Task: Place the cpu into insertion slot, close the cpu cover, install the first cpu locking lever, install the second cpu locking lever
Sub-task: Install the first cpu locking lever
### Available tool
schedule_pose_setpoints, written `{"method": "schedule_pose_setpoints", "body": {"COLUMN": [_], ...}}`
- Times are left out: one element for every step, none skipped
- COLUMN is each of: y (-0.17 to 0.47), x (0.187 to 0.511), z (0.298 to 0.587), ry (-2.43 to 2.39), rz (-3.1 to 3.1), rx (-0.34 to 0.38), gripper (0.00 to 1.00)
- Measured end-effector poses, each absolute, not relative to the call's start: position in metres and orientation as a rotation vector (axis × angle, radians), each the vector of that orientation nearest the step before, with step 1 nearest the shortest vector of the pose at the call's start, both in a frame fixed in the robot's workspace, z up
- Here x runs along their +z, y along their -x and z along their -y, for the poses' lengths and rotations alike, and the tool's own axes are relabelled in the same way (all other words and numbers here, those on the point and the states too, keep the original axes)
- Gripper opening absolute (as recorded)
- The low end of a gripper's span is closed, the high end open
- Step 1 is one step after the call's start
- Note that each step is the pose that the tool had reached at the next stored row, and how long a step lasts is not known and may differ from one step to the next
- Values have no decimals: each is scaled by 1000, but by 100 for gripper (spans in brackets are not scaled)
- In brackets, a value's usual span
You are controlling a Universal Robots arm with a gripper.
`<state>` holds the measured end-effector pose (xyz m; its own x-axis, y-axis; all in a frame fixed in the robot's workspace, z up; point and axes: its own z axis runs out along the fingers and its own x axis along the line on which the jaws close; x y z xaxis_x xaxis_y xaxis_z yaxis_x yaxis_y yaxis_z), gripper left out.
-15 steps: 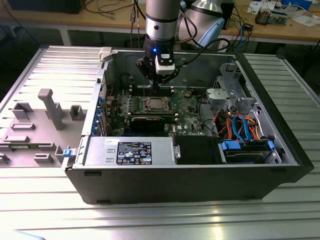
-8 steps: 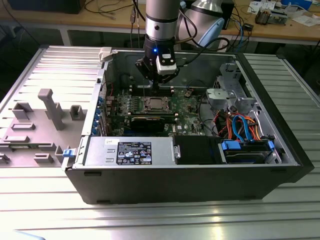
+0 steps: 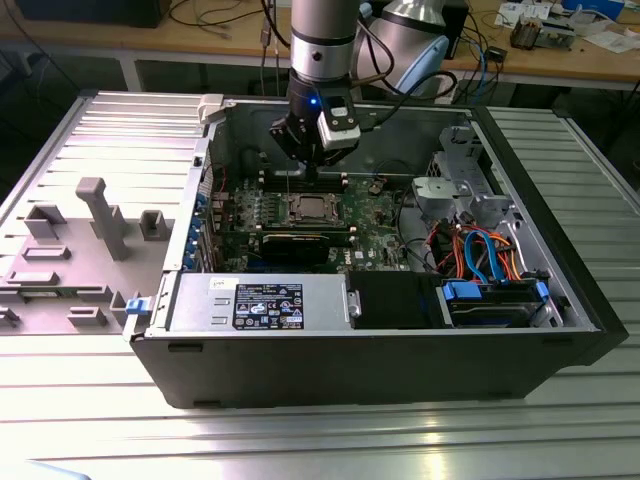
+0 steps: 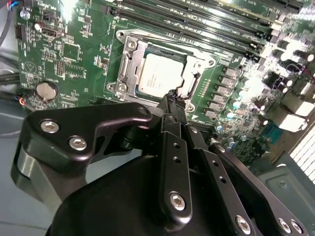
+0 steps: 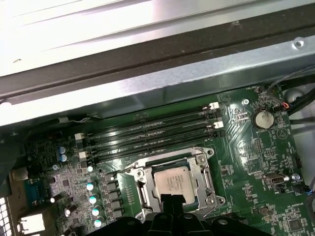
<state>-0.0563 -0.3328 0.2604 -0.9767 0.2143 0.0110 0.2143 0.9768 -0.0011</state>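
The cpu lies silvery and flat in the insertion slot on the green board, also seen as the cpu and the cpu. The cpu cover lies down around it as a metal frame, its window showing the chip; the cpu cover looks the same. My gripper hangs just above one edge of the chip, fingers pressed together and holding nothing. In the exterior view my gripper hovers inside the open computer case, over the socket.
Long black memory slots run beside the socket. A black graphics card lies in front of it. A power supply, a drive cage with coloured cables and the case walls hem the board. A grey fixture stands outside at the exterior view's left.
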Motion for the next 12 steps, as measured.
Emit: {"method": "schedule_pose_setpoints", "body": {"y": [59,61,62,63,65,68,70,72,75,77,79,81], "x": [260,260,260,260,260,261,260,260,260,260,260,260], "z": [333,333,333,333,333,334,333,333,333,334,333,333], "ry": [337,336,331,316,309,309,309,309,309,309,309,309], "rz": [3118,3121,3123,3125,3127,3129,3131,3132,3133,3135,3135,3136], "rx": [-6,-11,-14,-14,-14,-14,-14,-15,-15,-15,-15,-15], "gripper": [11,11,11,11,11,11,11,11,11,11,11,11]}}
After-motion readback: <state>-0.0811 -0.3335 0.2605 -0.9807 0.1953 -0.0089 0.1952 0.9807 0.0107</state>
